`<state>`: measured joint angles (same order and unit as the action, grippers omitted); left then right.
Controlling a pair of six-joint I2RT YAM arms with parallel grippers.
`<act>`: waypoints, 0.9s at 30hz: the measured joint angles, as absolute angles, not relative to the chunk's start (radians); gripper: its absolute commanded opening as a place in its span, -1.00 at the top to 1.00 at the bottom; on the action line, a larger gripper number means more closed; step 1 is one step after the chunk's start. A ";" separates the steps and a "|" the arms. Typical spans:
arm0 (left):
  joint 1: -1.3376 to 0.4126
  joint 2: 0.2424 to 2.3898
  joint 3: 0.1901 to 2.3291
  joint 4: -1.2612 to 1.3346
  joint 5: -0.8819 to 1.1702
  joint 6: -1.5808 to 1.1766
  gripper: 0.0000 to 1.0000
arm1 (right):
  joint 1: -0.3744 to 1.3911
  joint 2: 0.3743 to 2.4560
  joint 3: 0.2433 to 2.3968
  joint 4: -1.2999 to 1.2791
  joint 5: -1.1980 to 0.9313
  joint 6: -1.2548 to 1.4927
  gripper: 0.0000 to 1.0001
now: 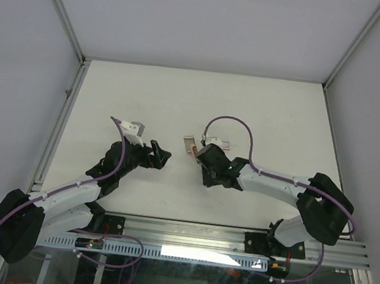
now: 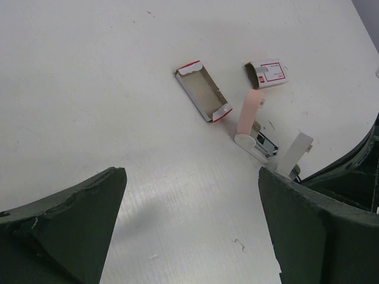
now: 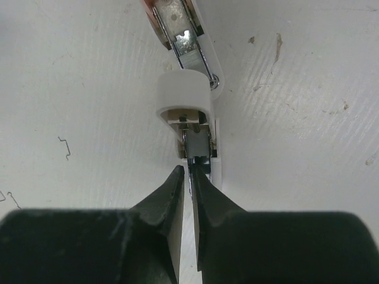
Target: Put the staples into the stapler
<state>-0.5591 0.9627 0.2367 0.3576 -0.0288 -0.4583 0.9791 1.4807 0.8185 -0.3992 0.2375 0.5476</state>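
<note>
Top external view, listed left to right.

- Table: white, closed in by pale walls on metal rails at the left, far and right edges. There is wide bare room over the far half and down both sides.
- Left gripper: fingers spread wide and grasping nothing, near the staplers but apart from them.
- Staplers: at mid-table, 2 small ones end to end. 1 has a pale pink top and 1 a white top, each with a silvery channel showing inside.
- Right gripper: at the white-topped stapler.

Left wrist view:

- Cardboard tray: grey-brown inside with red-and-white end flaps.
- Small red-and-white box: just beyond the pink-topped stapler.

Right wrist view:

- Bent loose staple: lying on the table.
- Right gripper: fingers pinched nearly together on a thin metal strip at the channel mouth. I cannot tell whether it is staples or part of the stapler.
</note>
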 measured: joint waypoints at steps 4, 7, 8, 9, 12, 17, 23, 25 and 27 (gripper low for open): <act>-0.559 0.962 0.237 0.358 -0.029 -0.458 -0.98 | 0.978 1.480 0.818 -0.398 0.233 0.549 0.63; -0.559 0.959 0.237 0.358 -0.028 -0.458 -0.98 | 0.977 1.471 0.818 -0.408 0.231 0.548 0.46; -0.559 0.957 0.236 0.359 -0.026 -0.458 -0.98 | 0.977 1.460 0.818 -0.416 0.231 0.548 0.38; -0.559 0.954 0.235 0.360 -0.024 -0.458 -0.98 | 0.977 1.445 0.818 -0.423 0.231 0.546 0.30; -0.559 0.944 0.233 0.368 -0.005 -0.459 -0.97 | 0.974 1.379 0.818 -0.430 0.232 0.542 0.14; -0.619 0.947 0.236 0.396 0.016 -0.468 -0.97 | 0.948 1.259 0.760 -0.387 0.228 0.546 0.02; -0.788 1.076 0.326 0.452 0.028 -0.482 -0.98 | 0.902 1.216 0.584 -0.306 0.167 0.553 -0.01; -0.813 1.141 0.367 0.480 0.032 -0.487 -0.98 | 0.899 1.194 0.534 -0.278 0.143 0.553 0.05; -0.813 1.198 0.401 0.501 0.036 -0.489 -0.98 | 0.898 1.171 0.506 -0.252 0.128 0.553 0.13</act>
<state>-0.8127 1.1980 0.4007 0.5011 0.0360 -0.4889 0.8978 1.1706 0.5060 -0.2520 0.1280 0.5529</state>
